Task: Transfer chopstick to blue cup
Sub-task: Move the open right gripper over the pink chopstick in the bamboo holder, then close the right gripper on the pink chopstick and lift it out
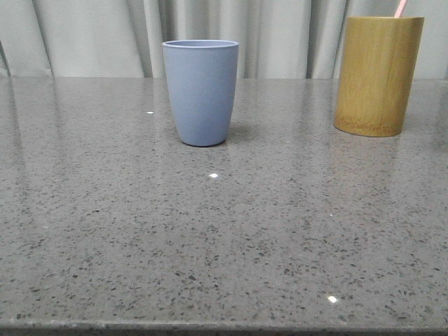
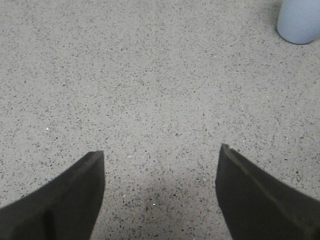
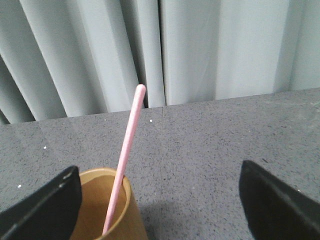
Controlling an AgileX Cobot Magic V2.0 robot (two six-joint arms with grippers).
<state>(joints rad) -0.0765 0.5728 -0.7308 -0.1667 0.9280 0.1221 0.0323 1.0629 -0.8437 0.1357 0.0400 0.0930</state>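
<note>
The blue cup [image 1: 201,91] stands upright at the table's middle back; its base shows in the left wrist view [image 2: 299,21]. A pale pink chopstick [image 3: 125,162] leans inside the bamboo holder [image 3: 107,207], which stands at the back right in the front view [image 1: 377,75], with the chopstick's tip [image 1: 400,8] poking above the rim. My right gripper [image 3: 160,187] is open, just to the right of the holder and on its near side, with one finger beside its rim. My left gripper [image 2: 161,162] is open and empty over bare table, the cup well off to one side.
The grey speckled table [image 1: 210,245] runs to a front edge at the bottom of the front view. Grey curtains [image 1: 91,35] hang behind the table. Neither arm shows in the front view.
</note>
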